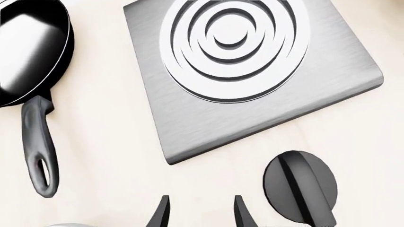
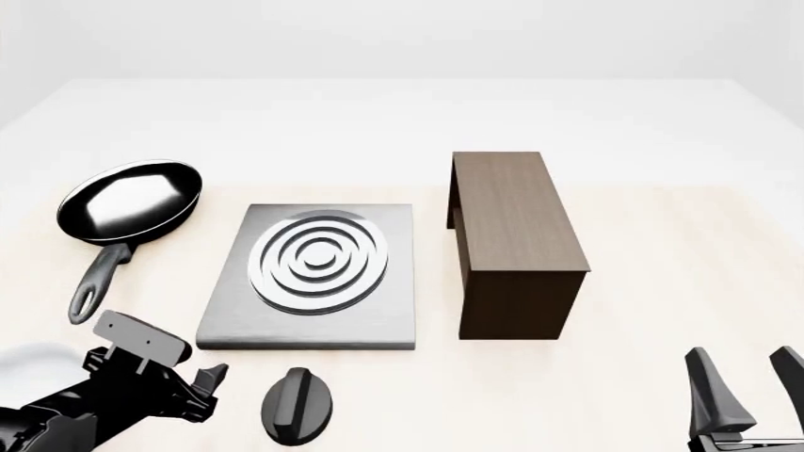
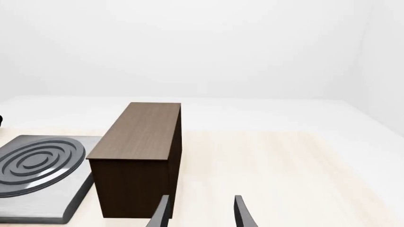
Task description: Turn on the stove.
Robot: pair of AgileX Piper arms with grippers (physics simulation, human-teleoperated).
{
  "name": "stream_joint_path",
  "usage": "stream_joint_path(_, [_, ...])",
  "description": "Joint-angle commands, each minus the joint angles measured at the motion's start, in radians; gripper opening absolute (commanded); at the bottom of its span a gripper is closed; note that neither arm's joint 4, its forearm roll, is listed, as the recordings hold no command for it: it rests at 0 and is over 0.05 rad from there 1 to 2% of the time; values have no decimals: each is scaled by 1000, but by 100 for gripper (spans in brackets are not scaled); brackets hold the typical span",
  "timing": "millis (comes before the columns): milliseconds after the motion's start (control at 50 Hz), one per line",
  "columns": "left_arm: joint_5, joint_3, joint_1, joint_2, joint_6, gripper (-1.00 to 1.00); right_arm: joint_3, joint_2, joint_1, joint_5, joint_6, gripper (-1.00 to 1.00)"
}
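Two objects flank the stove on the pale tabletop (image 2: 653,282): a black frying pan (image 2: 131,202) just beside its left edge, handle pointing toward the arms, and a tall dark brown wooden block (image 2: 515,240) close on its right, apart from it. Neither lies between the left gripper (image 2: 207,386) and the knob (image 2: 297,405); the tabletop between them is bare. No brand, label or writing can be read on any item.

The stove plate (image 2: 314,325) is a flat square of brushed grey metal with rounded corners, carrying silver concentric rings (image 2: 319,260) raised in its middle. It sits centre-left on the tabletop. Its knob is a separate small round black disc with a raised ridge across it, lying on the tabletop just in front of the plate's near edge, not touching it.

Left gripper hangs just left of the knob, jaws spread and holding nothing. Right gripper (image 2: 747,391) sits low at the near right, well apart from the stove, jaws likewise spread and empty
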Motion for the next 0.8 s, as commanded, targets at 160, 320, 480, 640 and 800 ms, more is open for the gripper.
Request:
stream_joint_path(160, [-39, 15, -46, 50, -13, 100, 0, 0, 0, 0, 0, 100])
stream_joint_path(320, [-62, 28, -82, 75, -30, 100, 0, 0, 0, 0, 0, 100])
stream_joint_path(480, [-82, 33, -113, 107, -50, 100, 0, 0, 2, 0, -1, 100])
stream_joint_path(640, [-101, 53, -140, 123, -66, 100, 0, -1, 2, 0, 0, 100])
stream_joint_path(800, [-129, 72, -158, 154, -78, 100, 0, -1, 2, 0, 0, 100])
